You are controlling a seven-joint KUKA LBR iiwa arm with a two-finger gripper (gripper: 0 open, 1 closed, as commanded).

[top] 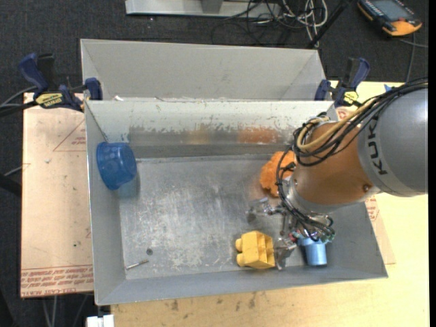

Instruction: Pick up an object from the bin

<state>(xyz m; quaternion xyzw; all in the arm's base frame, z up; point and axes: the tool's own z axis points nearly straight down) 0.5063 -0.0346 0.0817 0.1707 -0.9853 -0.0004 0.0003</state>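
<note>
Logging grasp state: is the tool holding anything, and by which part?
Cannot tell. The tool is down between a yellow block and a small blue cylinder; whether it grips either is unclear.

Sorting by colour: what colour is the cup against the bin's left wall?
The cup is blue, per the camera view.

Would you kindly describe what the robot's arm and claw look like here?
The arm is a thick, rounded silver-grey link bearing dark lettering that begins KU. Its wrist wears a smooth orange-brown cover, with black cables looped over it. Below sits a small metal claw with thin coloured wires.
</note>
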